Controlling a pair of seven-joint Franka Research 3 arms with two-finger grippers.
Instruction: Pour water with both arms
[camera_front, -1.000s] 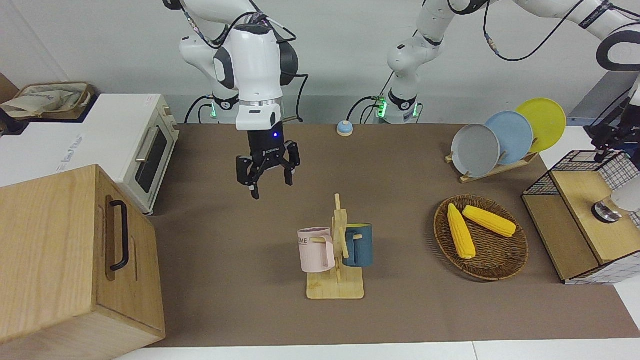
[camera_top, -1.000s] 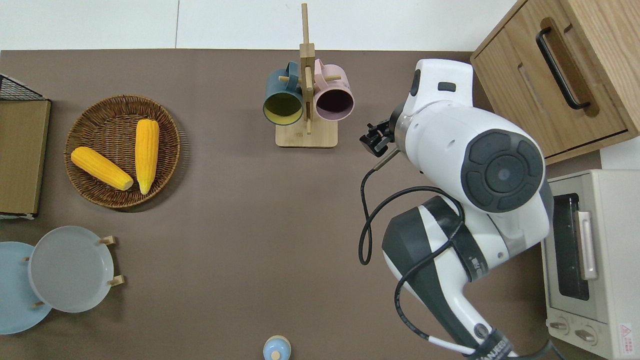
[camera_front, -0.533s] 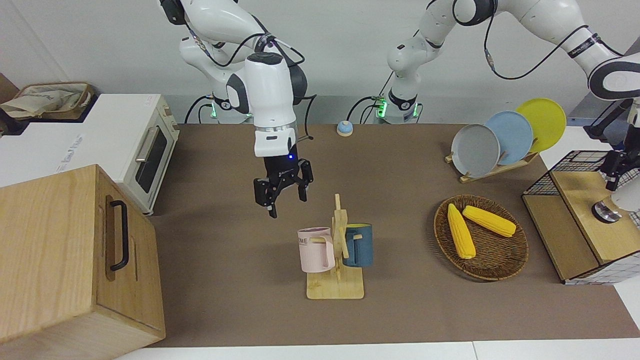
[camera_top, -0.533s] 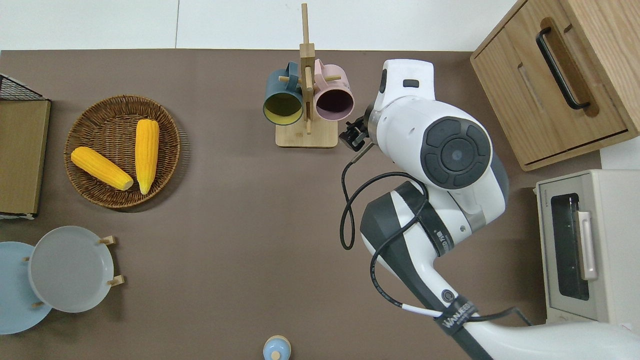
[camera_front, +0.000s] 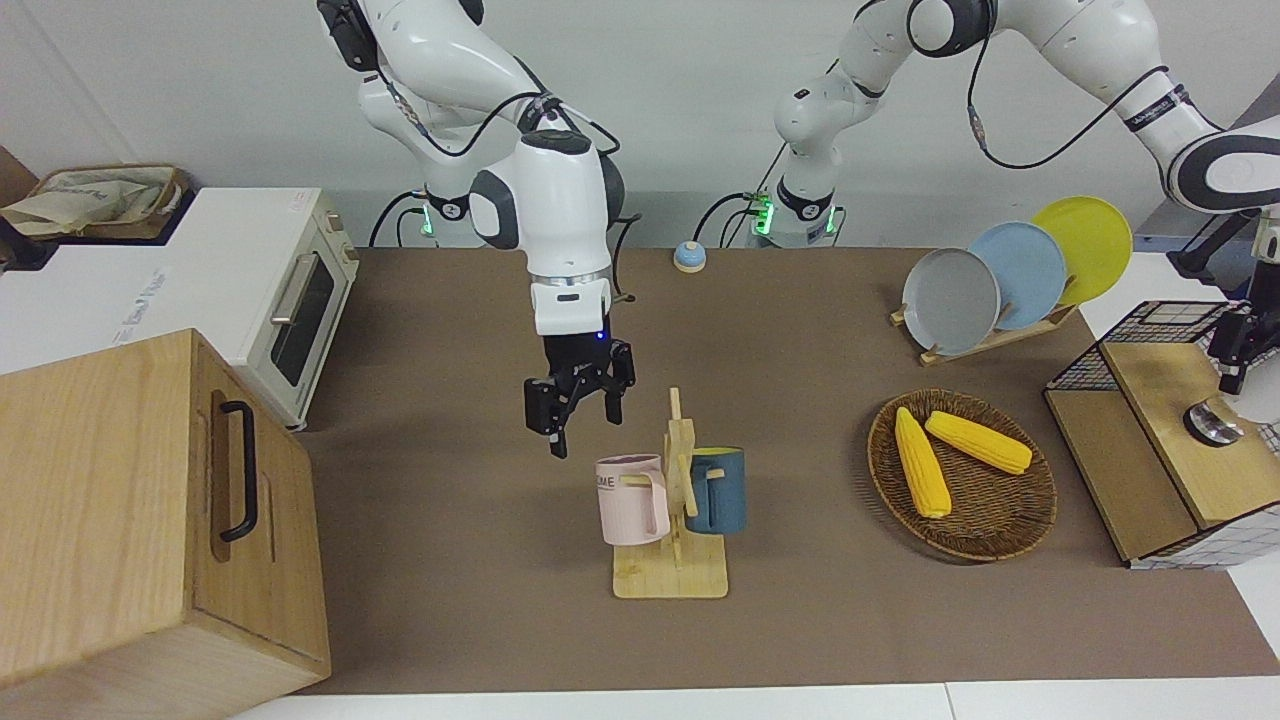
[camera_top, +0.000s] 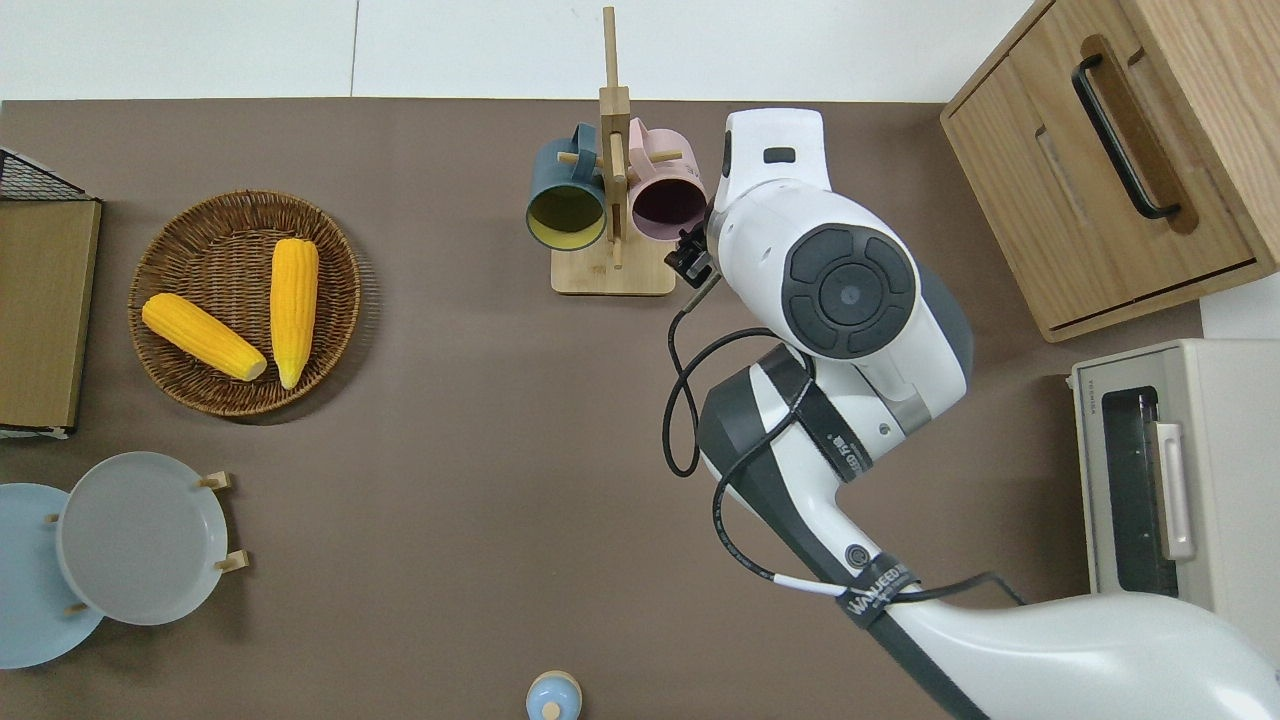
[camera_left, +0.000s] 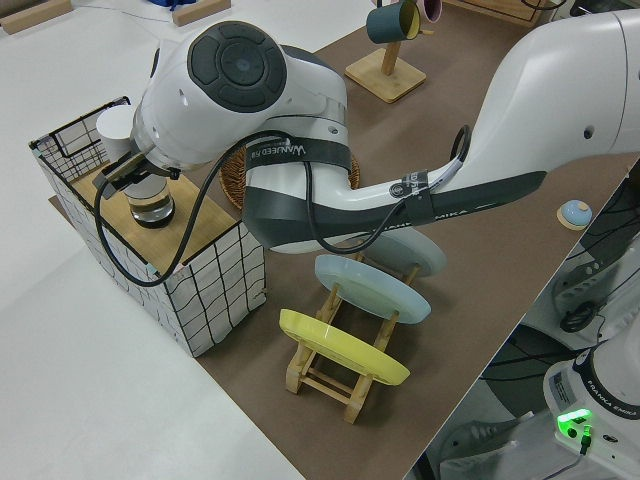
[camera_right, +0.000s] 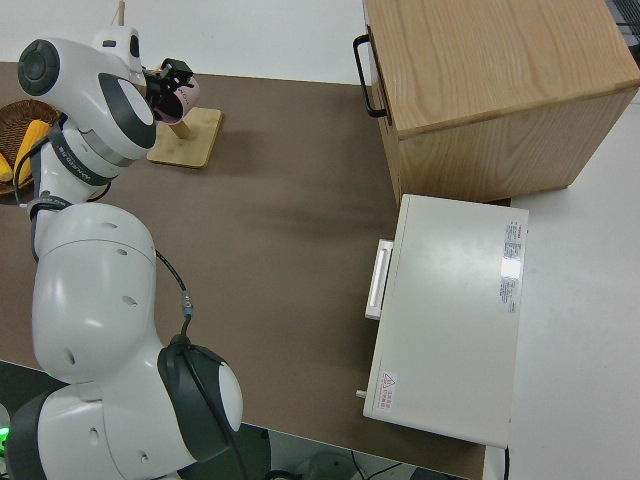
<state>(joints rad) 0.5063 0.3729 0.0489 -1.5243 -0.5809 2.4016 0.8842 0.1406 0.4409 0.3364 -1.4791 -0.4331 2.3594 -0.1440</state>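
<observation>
A pink mug (camera_front: 632, 500) and a dark blue mug (camera_front: 716, 490) hang on a wooden mug rack (camera_front: 672, 578) mid-table. My right gripper (camera_front: 585, 425) hovers open and empty just beside the pink mug (camera_top: 668, 200), toward the right arm's end of the table; in the overhead view only a bit of the right gripper (camera_top: 690, 262) shows under the wrist. My left gripper (camera_front: 1237, 360) hangs over the wooden shelf of a wire crate (camera_front: 1170, 420), open at the white upper part of a tall container with a clear base. No water shows.
A wooden cabinet (camera_front: 150, 520) and a toaster oven (camera_front: 290, 300) stand at the right arm's end. A wicker basket (camera_front: 1000, 540) holds two corn cobs. A rack of three plates (camera_front: 985, 290) and a small blue bell (camera_front: 689, 257) sit nearer the robots.
My right gripper came down and across toward the pink mug, still open. My left gripper sank toward the crate's shelf.
</observation>
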